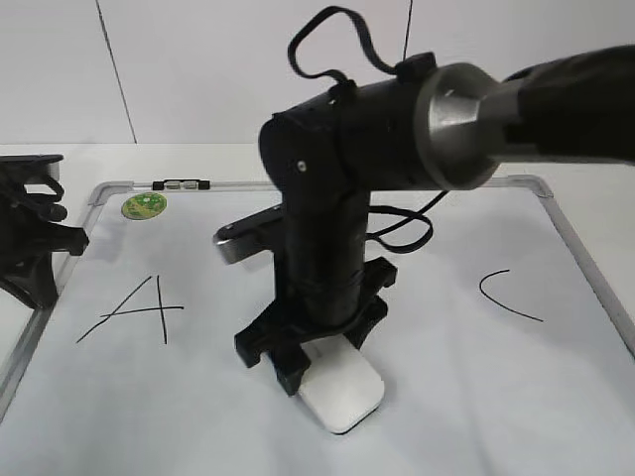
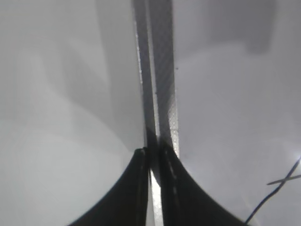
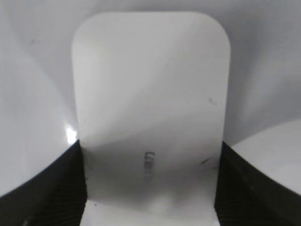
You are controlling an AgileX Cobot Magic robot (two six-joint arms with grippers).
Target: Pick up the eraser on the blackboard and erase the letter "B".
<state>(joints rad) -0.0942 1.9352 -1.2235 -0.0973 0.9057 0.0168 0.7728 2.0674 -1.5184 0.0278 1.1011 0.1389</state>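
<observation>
The white eraser [image 1: 342,392] lies flat on the blackboard [image 1: 466,397], a white board with a grey frame, near its front middle. My right gripper [image 1: 308,349] reaches across from the right and is shut on the eraser, one finger on each long side. In the right wrist view the eraser [image 3: 150,94] fills the space between the right gripper's fingers [image 3: 150,181]. The letter "A" [image 1: 139,309] is on the left and the "C" [image 1: 506,294] on the right. No letter "B" shows; the arm covers the middle. My left gripper [image 1: 40,253] is shut and empty over the board's left frame [image 2: 157,94].
A round green sticker [image 1: 144,205] sits at the board's back left corner. A small clip [image 1: 182,184] sits on the back frame. The board's right frame [image 1: 585,258] runs along the right. A stroke of the "A" [image 2: 282,181] shows in the left wrist view.
</observation>
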